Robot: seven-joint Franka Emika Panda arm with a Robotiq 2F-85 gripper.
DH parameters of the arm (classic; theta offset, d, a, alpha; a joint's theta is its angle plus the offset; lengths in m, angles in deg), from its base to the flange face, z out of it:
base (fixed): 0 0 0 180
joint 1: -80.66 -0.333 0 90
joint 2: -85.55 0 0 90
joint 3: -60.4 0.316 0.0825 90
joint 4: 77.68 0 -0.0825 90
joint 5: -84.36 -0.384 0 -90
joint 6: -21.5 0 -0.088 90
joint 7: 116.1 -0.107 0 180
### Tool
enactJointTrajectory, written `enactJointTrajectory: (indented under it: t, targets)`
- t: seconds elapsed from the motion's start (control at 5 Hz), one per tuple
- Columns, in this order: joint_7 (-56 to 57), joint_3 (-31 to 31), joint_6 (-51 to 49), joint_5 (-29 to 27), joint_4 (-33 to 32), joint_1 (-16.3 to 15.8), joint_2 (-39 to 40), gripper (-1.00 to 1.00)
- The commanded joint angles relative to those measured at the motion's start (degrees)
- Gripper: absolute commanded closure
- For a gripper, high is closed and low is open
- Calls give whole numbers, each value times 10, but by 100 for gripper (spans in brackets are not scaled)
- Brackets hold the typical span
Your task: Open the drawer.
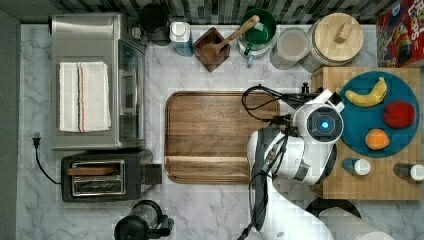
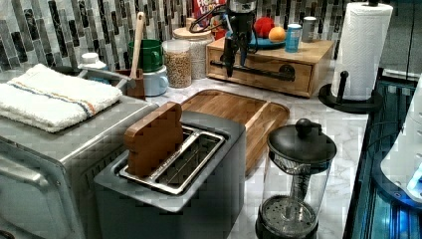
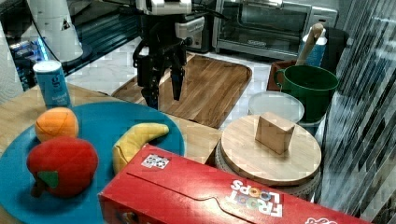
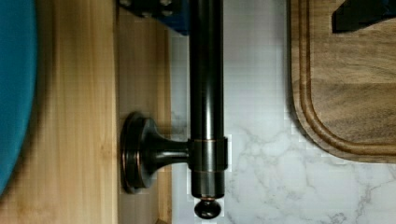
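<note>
The drawer (image 2: 268,78) is the pale wooden front of a low box at the top view's right, and it looks closed. Its long black bar handle (image 2: 261,71) runs across the front; in the wrist view the handle (image 4: 206,93) shows with its round mount on the drawer front (image 4: 140,84). My gripper (image 2: 235,56) hangs pointing down over the handle, open. One finger (image 4: 154,8) is on the drawer side of the bar and the other finger (image 4: 359,16) on the board side. In the right view the gripper (image 3: 163,91) stands in front of the box edge.
A dark walnut cutting board (image 1: 215,137) lies just in front of the drawer. On the box sit a blue plate (image 1: 360,127) with fruit and two small cans. A paper towel roll (image 2: 361,45), a French press (image 2: 298,174) and a toaster (image 2: 199,159) stand nearby.
</note>
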Motion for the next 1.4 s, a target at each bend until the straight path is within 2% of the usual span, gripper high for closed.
enactJointTrajectory:
  t: [0.2,0.6,1.0,1.4]
  targets:
    - [2,-8,-6,17,7,0,21,-100]
    - [-21,5,15,-6,12,-9,55,-100]
    - [-70,13,-46,-4,-23,-48,-1,-100]
    - [-166,54,-11,-18,-80,-102,-26,-100]
